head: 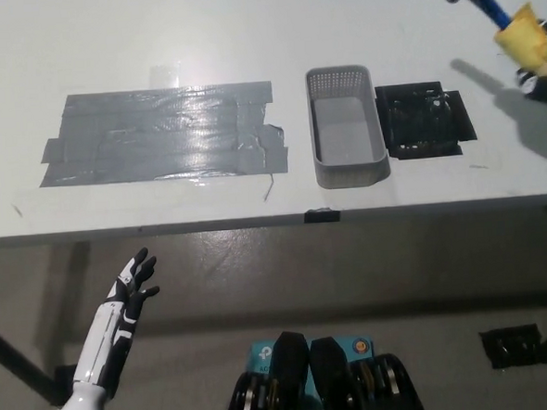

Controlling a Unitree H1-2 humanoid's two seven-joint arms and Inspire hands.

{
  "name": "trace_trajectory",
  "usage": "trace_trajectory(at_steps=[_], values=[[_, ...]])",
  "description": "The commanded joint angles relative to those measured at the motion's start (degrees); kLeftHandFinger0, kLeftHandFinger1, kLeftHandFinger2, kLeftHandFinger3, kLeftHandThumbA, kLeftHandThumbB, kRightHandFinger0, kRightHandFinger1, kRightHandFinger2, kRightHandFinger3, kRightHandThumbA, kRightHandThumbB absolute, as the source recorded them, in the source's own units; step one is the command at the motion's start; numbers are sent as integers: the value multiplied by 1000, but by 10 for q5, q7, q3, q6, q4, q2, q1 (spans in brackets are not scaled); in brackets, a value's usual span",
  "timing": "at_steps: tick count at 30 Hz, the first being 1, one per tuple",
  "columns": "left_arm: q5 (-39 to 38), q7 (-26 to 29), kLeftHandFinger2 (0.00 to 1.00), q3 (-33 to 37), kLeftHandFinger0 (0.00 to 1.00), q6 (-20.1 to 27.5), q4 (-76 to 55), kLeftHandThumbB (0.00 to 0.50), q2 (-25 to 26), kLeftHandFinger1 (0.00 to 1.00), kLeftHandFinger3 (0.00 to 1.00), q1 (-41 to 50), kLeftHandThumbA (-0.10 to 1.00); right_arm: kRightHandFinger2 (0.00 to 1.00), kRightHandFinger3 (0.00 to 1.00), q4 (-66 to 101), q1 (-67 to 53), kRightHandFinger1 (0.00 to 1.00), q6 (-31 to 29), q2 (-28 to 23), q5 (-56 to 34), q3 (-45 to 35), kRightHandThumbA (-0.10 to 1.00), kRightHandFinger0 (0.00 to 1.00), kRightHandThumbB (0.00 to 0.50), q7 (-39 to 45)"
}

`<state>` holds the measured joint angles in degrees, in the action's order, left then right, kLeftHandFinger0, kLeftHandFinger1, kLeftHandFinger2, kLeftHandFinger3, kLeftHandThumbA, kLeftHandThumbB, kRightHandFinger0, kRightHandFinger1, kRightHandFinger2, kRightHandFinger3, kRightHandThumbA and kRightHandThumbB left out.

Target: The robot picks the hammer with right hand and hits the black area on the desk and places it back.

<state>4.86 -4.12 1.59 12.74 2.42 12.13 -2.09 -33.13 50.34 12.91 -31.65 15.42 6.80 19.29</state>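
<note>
Right hand [539, 59] grips the raised hammer [496, 10], so swing down gently onto the black patch [424, 121] lying just beside it; left hand [130, 290] hangs spread.

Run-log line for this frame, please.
right hand: holding yellow-handled hammer raised | black square pad: uncovered | left hand: open, below desk edge

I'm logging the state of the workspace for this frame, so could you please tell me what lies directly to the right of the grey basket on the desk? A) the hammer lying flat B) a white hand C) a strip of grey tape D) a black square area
D: the black square area sits on the desk right beside the grey basket, while the hammer is raised in the right hand.
</note>
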Motion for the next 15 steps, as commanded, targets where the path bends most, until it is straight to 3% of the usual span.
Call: trace_trajectory(at_steps=[1, 5, 8, 15], values=[[-11, -12, 1000, -5, 916, 8, -19, 44, 13, 1000, 1000, -9, 1000, 933, 1000, 57, 89, 634, -3, -62, -20, 27, -100, 150, 96, 122], [-10, -14, 1000, -6, 918, 6, -20, 39, 15, 1000, 1000, -8, 1000, 871, 1000, 59, 88, 590, -5, -68, -16, 45, -100, 106, 110, 137], [-12, -17, 1000, -6, 917, 6, -18, 44, 14, 1000, 1000, -9, 1000, 915, 1000, 60, 82, 624, -6, -72, -12, 58, -100, 139, 135, 150], [-12, -16, 1000, -6, 912, 12, -16, 37, 13, 1000, 1000, -11, 1000, 923, 1000, 67, 82, 663, -11, -73, 1, 95, -100, 182, 123, 192]])
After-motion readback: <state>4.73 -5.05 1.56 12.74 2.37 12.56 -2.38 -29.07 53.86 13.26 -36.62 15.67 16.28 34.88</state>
